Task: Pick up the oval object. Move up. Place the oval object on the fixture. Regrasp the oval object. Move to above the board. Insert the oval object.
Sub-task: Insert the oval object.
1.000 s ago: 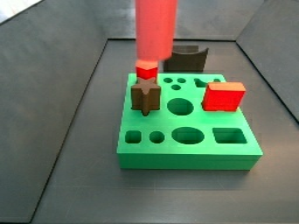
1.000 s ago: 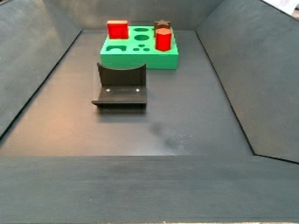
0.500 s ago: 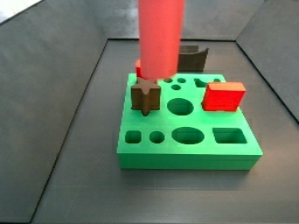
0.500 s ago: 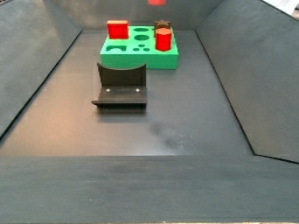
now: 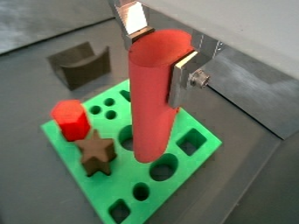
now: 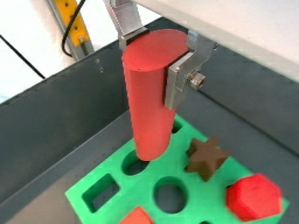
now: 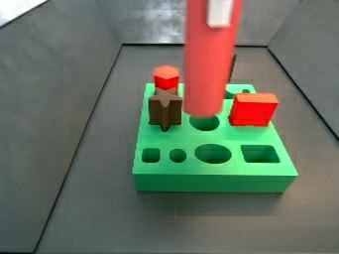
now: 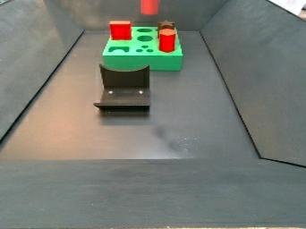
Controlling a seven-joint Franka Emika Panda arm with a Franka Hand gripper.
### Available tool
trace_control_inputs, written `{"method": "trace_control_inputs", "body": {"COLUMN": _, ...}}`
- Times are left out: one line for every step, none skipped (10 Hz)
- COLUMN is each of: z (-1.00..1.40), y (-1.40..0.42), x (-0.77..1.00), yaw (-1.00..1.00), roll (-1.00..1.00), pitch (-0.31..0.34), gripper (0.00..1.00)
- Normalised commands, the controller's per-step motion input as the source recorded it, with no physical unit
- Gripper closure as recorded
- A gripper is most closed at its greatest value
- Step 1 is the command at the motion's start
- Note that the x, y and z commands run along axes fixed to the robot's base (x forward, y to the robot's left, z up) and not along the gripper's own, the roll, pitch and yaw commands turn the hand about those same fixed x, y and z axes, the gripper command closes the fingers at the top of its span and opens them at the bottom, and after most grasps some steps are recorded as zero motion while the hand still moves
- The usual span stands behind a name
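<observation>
Long salmon-red oval peg (image 5: 156,96) held upright over the bright green holed board (image 5: 198,145).

In both wrist views the gripper (image 5: 156,44) has its flat silver fingers (image 5: 184,77) clamped on the peg's upper end, its lower end hanging just above a board hole; a short red hexagonal peg (image 5: 69,119) and brown star peg (image 5: 94,151) stand in the board, the dark notched fixture (image 5: 79,66) beyond. In a side view the peg (image 7: 208,60) hangs above the board (image 7: 212,169), a red cube (image 7: 256,109) at three o'clock. In a side view the fixture (image 8: 124,87) sits at six o'clock of the board (image 8: 143,58); only the peg's tip (image 8: 149,6) shows.
</observation>
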Motion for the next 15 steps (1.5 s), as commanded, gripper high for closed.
{"method": "trace_control_inputs", "body": {"z": -0.37, "y": -0.14, "x": 0.46, "yaw": -0.19, "roll": 0.0, "pitch": 0.0, "gripper": 1.0}}
{"method": "trace_control_inputs", "body": {"z": -0.34, "y": -0.06, "x": 0.36, "yaw": -0.17, "roll": 0.0, "pitch": 0.0, "gripper": 1.0}}
{"method": "trace_control_inputs", "body": {"z": -0.39, "y": -0.13, "x": 0.2, "yaw": -0.17, "roll": 0.01, "pitch": 0.0, "gripper": 1.0}}
{"method": "trace_control_inputs", "body": {"z": -0.15, "y": -0.01, "x": 0.15, "yaw": -0.15, "roll": 0.0, "pitch": 0.059, "gripper": 1.0}}
{"method": "trace_control_inputs", "body": {"z": -0.04, "y": 0.0, "x": 0.0, "yaw": 0.0, "roll": 0.0, "pitch": 0.0, "gripper": 1.0}}
{"method": "trace_control_inputs", "body": {"z": -0.26, "y": -0.04, "x": 0.0, "yaw": -0.03, "roll": 0.0, "pitch": 0.0, "gripper": 1.0}}
{"method": "trace_control_inputs", "body": {"z": -0.41, "y": -0.13, "x": 0.0, "yaw": -0.06, "roll": 0.0, "pitch": -0.051, "gripper": 1.0}}
{"method": "trace_control_inputs", "body": {"z": -0.39, "y": -0.12, "x": 0.0, "yaw": -0.06, "roll": -0.01, "pitch": -0.086, "gripper": 1.0}}
{"method": "trace_control_inputs", "body": {"z": -0.32, "y": -0.13, "x": 0.0, "yaw": -0.04, "roll": -0.02, "pitch": -0.074, "gripper": 1.0}}
{"method": "trace_control_inputs", "body": {"z": -0.23, "y": -0.04, "x": 0.03, "yaw": -0.01, "roll": 0.0, "pitch": -0.02, "gripper": 1.0}}
{"method": "trace_control_inputs", "body": {"z": -0.19, "y": 0.0, "x": 0.0, "yaw": 0.0, "roll": 0.0, "pitch": 0.003, "gripper": 1.0}}
{"method": "trace_control_inputs", "body": {"z": -0.29, "y": 0.0, "x": 0.0, "yaw": 0.0, "roll": 0.02, "pitch": 0.026, "gripper": 1.0}}
{"method": "trace_control_inputs", "body": {"z": -0.36, "y": 0.0, "x": 0.0, "yaw": 0.0, "roll": 0.05, "pitch": 0.03, "gripper": 1.0}}
{"method": "trace_control_inputs", "body": {"z": -0.42, "y": -0.06, "x": 0.14, "yaw": 0.0, "roll": 0.05, "pitch": 0.036, "gripper": 1.0}}
{"method": "trace_control_inputs", "body": {"z": -0.4, "y": -0.16, "x": 0.22, "yaw": 0.0, "roll": 0.1, "pitch": 0.071, "gripper": 1.0}}
